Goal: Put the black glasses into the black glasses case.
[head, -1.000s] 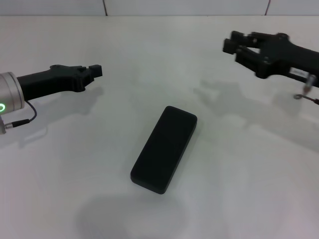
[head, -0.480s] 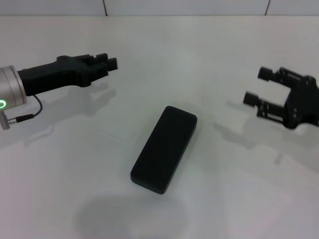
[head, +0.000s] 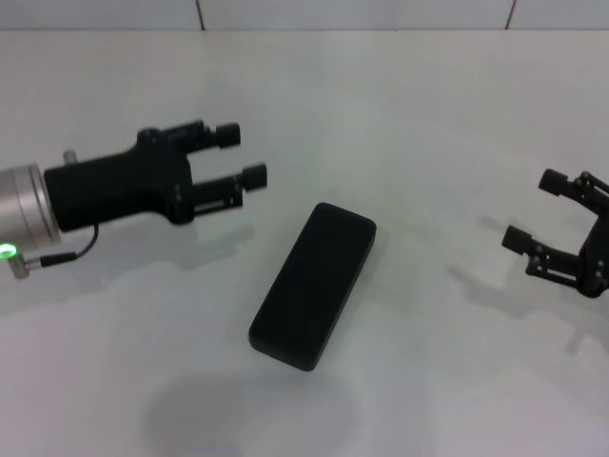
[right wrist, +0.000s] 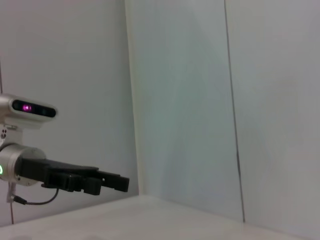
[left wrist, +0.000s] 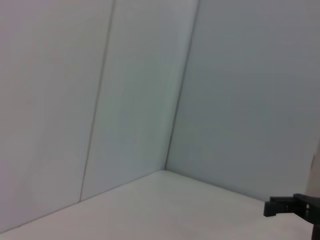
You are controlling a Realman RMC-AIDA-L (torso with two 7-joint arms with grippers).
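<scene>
Now: matte black rectangular glasses case with rounded corners (head: 315, 285) lies flat on the pale white tabletop (head: 428, 381), mid-scene, lid shut, long axis running from near-left to far-right. Black glasses not visible in any view; whether they sit inside the closed case cannot be told.

Left gripper (head: 249, 158), black, on a silver-cuffed arm, hovers left of the case and slightly beyond its far end, fingers spread with an empty gap between them, pointing right. Apart from the case, not touching. Right gripper (head: 533, 211) at the far right edge, well apart from the case, jaws likewise spread and empty.

Wrist views give little: the right one shows the left gripper (right wrist: 112, 182) against bare wall panels; the left one catches only a dark finger tip at its edge.

Risks, judged from here: the case is light-looking and lies loose on a smooth top, so a one-sided push from the left fingers would likely skid or spin it rather than lift the lid. Without the other arm bracing, the hinge may not yield. Glasses location unknown, which is the main uncertainty.
</scene>
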